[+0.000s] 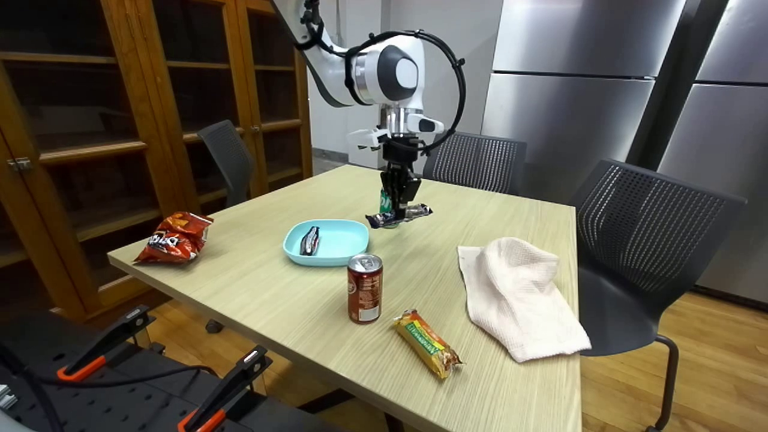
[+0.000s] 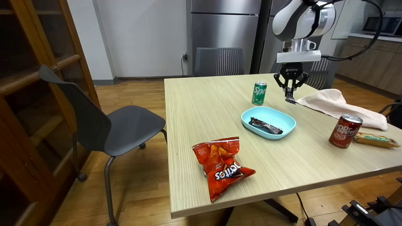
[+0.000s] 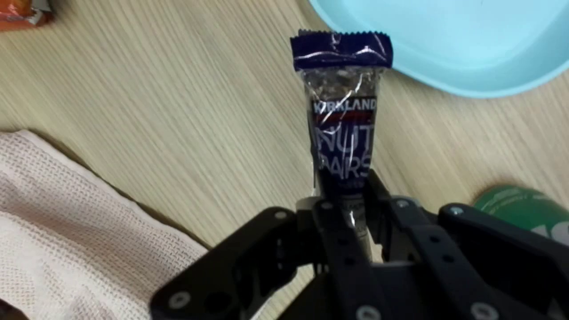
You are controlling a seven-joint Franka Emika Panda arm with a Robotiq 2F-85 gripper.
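I hold a dark, shiny packet (image 2: 290, 99) pinched in my gripper (image 2: 289, 89), which points down over the pale wood-grain table (image 2: 201, 103). Near it, a light-blue tray (image 2: 277, 117) bears a dark bar (image 2: 266, 126) in a glossy wrapper, and a green Sprite can (image 2: 259, 93) stands just beyond the tray. A pale pink cloth (image 2: 336, 102) lies rumpled close to a red Dr Pepper can (image 2: 345, 131), which stands beside a yellow wrapped bar (image 2: 377, 140). A red Doritos bag (image 2: 221, 169) lies near the table's corner; a gray chair (image 2: 132, 125) stands beside the table.
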